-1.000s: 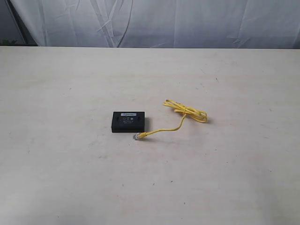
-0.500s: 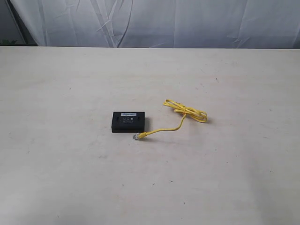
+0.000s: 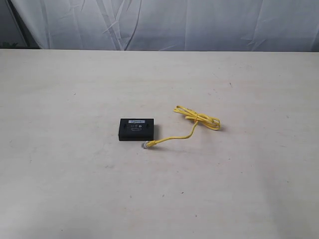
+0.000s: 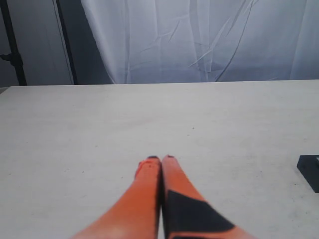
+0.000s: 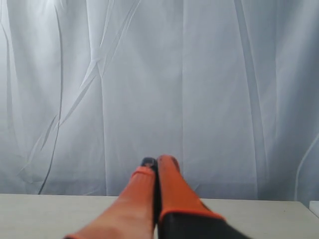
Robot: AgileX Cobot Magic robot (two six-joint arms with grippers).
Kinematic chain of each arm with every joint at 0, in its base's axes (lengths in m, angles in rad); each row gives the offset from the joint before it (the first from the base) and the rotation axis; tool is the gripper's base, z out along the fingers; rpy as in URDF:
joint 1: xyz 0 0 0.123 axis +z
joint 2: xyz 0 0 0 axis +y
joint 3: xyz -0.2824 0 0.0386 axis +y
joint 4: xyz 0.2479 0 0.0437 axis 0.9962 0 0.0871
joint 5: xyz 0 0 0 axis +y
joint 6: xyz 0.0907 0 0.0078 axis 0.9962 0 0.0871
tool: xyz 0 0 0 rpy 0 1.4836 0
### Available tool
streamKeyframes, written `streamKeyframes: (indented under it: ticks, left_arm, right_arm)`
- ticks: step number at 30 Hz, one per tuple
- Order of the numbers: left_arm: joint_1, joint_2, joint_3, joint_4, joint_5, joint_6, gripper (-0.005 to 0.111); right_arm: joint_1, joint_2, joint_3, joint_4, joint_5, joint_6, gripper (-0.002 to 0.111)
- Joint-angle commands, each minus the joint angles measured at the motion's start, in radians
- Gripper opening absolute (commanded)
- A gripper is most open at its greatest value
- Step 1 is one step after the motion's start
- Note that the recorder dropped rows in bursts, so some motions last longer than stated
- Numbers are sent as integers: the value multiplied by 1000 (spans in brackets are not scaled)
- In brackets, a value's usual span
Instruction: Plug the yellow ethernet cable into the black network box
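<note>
The left gripper (image 4: 160,159) shows only in its own wrist view. Its orange fingers (image 4: 147,185) are pressed together with nothing between them, well above the bare pale table (image 3: 60,189). Their bases run out of the picture. At the edge of that same view a dark corner of the black network box (image 4: 310,172) shows; the rest is cut off.

In the exterior view the black network box (image 3: 137,129) lies flat near the middle of the table, with its white label strip (image 3: 136,121) along the far edge of its top. The markings on it are too small to read, and no socket can be made out on its near face.

Just beside the box's near right corner lies the clear plug (image 3: 147,145) of the yellow ethernet cable (image 3: 198,118). Whether plug and box touch cannot be told. The cord runs right and away to a bundled loop (image 3: 209,122).

The right gripper (image 5: 158,162) is likewise seen only from its wrist. Its fingers are pressed together and empty, pointing at the white curtain (image 5: 224,74) above a strip of table (image 5: 40,211). Neither cable nor box appears there.
</note>
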Motion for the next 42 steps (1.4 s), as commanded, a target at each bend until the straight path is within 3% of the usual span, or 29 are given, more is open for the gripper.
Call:
streamKeyframes:
  ticks: [1,13,28,42]
  left_arm:
    - [3,-6,4,0,-14,-2,0]
    - [3,-6,4,0,-14,-2,0]
    - [3,-6,4,0,-14,-2,0]
    - [3,-6,4,0,-14,-2,0]
  right_arm:
    - [-6,-5,2,2,-14,1,-1]
    - [-6,42,-168,-5,186,-1,-1]
    - [-6,499,-520,-5,566,-1,-1]
    - [-6,772,-542,221,458,-1,-1]
